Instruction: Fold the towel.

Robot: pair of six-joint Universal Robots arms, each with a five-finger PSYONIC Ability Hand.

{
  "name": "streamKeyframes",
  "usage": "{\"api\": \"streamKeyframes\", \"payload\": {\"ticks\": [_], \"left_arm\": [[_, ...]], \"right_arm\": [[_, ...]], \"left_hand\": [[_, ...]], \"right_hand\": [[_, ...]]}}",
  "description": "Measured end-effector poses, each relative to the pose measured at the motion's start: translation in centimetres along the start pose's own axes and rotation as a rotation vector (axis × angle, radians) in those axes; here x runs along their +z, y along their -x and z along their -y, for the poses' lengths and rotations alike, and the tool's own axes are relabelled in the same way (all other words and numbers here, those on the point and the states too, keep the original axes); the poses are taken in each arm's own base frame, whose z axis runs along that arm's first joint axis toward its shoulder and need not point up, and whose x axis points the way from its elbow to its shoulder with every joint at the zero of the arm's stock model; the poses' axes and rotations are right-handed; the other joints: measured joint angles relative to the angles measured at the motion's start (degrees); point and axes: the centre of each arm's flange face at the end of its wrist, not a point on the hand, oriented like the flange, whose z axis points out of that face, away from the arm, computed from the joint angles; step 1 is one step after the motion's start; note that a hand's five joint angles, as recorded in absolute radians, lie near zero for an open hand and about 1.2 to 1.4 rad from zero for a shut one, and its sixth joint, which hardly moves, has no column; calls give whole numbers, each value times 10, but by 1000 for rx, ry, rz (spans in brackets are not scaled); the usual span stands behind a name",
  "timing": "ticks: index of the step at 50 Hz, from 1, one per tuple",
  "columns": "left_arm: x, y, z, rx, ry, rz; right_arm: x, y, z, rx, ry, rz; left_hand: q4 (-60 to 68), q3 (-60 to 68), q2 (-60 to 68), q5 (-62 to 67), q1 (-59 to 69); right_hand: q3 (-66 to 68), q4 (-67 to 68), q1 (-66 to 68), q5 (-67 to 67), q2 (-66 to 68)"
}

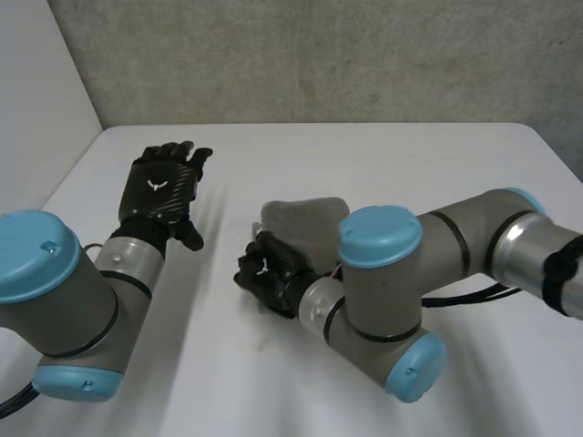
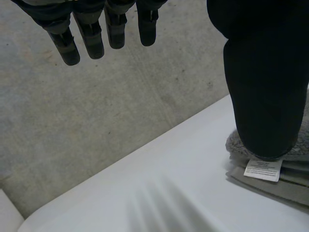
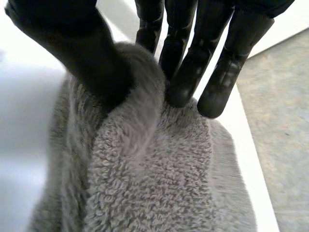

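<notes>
Closest in the head view are the left arm (image 1: 82,300) at the left and the right arm (image 1: 392,300), bent across the middle of the white table (image 1: 364,155). Left hand (image 1: 164,187) is held open over the table, holding nothing. Right hand (image 1: 269,273) sits at the near edge of the folded grey towel (image 1: 305,218), mid-table. From the left wrist, the left fingers (image 2: 91,38) hang straight and apart, the towel and its white label (image 2: 262,169) beside the left thumb (image 2: 265,96). From the right wrist, right thumb (image 3: 87,63) and right fingers (image 3: 193,72) pinch a ridge of towel between them
</notes>
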Motion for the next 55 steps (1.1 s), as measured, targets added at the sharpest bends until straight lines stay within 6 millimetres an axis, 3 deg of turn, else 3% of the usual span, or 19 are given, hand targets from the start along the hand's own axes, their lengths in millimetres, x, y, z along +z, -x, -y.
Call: {"api": "streamKeyframes", "payload": {"ticks": [4, 8, 14, 22, 28, 36, 45, 55], "left_arm": [[2, 2, 3, -2, -5, 9], [4, 2, 9, -4, -20, 8], [9, -4, 22, -11, -44, -12], [14, -43, 30, -33, -53, -115], [18, -74, 20, -93, -8, -193], [24, -97, -18, -209, 176, -237], [19, -93, -59, -257, 346, -207], [11, -77, -70, -222, 392, -167]], "right_arm": [[-4, -14, 8, 89, -15, -56], [-14, -45, 10, 286, -49, -177], [-41, -100, -17, 638, -49, -383], [-66, -129, -68, 845, 80, -502], [-66, -132, -91, 882, 161, -501], [-52, -122, -102, 915, 225, -405], [-33, -103, -100, 929, 207, -257], [-12, -83, -103, 848, 223, -191]], "left_hand": [[0, 0, -1, 0, 0], [0, 0, -1, 0, 0], [1, 1, 1, 0, 0], [1, 1, 1, 0, 1], [2, 4, 4, 0, 2], [3, 4, 4, 0, 2], [5, 5, 5, 0, 2], [5, 5, 6, 0, 2]], "right_hand": [[-357, -367, -359, -369, -356], [-474, -485, -464, -495, -455], [-491, -492, -493, -499, -472], [-491, -492, -494, -499, -472], [-491, -492, -494, -499, -472], [-491, -492, -494, -499, -472], [-491, -492, -494, -499, -472], [-491, -492, -497, -499, -472]]}}
